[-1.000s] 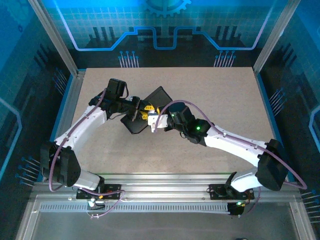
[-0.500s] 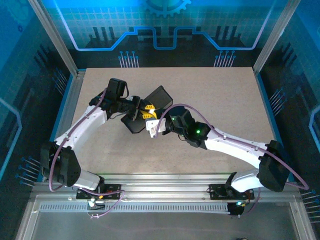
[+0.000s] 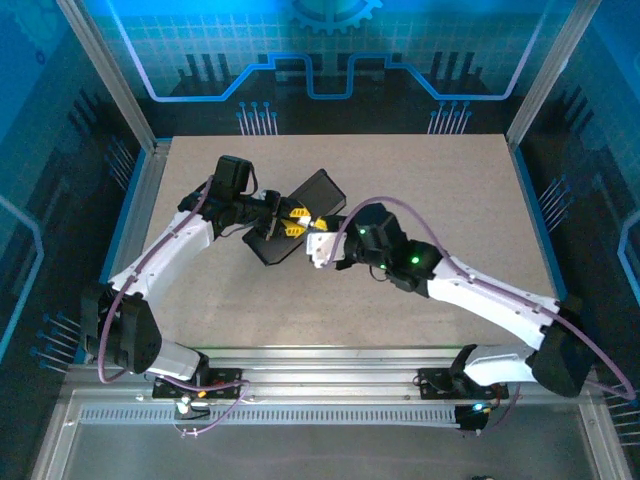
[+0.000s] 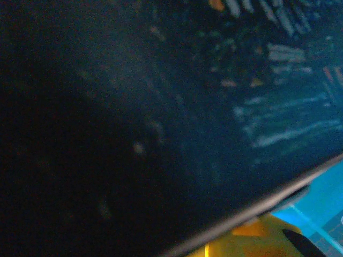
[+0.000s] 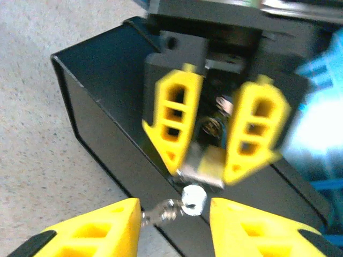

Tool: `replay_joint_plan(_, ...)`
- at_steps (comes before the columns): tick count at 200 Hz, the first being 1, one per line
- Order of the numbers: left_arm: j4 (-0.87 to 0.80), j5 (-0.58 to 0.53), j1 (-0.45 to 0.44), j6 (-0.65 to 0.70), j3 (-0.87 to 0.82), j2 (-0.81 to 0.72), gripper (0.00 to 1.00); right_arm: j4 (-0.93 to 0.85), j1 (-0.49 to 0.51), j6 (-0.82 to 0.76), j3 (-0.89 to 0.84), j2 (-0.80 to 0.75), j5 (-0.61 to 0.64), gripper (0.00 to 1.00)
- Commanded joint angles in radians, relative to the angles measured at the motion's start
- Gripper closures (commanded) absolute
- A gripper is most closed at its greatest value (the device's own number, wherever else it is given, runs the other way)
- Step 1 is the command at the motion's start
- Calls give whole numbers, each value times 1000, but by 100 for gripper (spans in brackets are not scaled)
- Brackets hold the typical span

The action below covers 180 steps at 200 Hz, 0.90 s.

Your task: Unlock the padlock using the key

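Seen from the right wrist, a small silvery padlock (image 5: 210, 161) is pinched between the two yellow fingers (image 5: 174, 120) of my left gripper (image 3: 291, 222), just over the dark box (image 5: 102, 112). The key (image 5: 193, 197) sticks out of the padlock's underside, and a small metal ring (image 5: 158, 213) hangs from it to the left. My right gripper (image 5: 174, 208) is open just below, its yellow fingertips on either side of the key's head with a gap on each side. The left wrist view is blocked by the box's dark lid (image 4: 161, 107) with faint blue markings.
The dark box (image 3: 270, 250) lies at an angle left of the table's centre, both arms meeting over it. Bare beige tabletop (image 3: 440, 190) stretches to the right and far side. Metal frame posts (image 3: 110, 80) and blue walls ring the table.
The right gripper has opened off the key, which stays in the padlock. Its wrist has drawn back slightly to the right. The left arm has held still.
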Motion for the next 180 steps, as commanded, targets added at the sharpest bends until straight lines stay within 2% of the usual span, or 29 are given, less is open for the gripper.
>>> replay_joint_plan(1,88,59,3,25,43,-16,100,-111,-46,241,49,-56,-149,62)
replay_joint_plan(17,93,59,2,24,43,-13,100,-130,-70,416,68,-43,-171,63)
replay_joint_plan(45,98,57,3,26,43,-12,100,-91,-129,867,86,24,-280,66)
replay_joint_plan(63,98,56,3,30,45,-14,100,40,-163,1118,36,49,-377,67)
replay_joint_plan(80,97,55,4,32,43,-18,100,143,-184,1307,-3,69,-414,68)
replay_joint_plan(106,91,57,3,36,47,-24,100,237,-187,1392,-41,75,-428,67)
replay_joint_plan(180,94,61,3,38,43,-33,100,275,-207,1477,-59,99,-436,68)
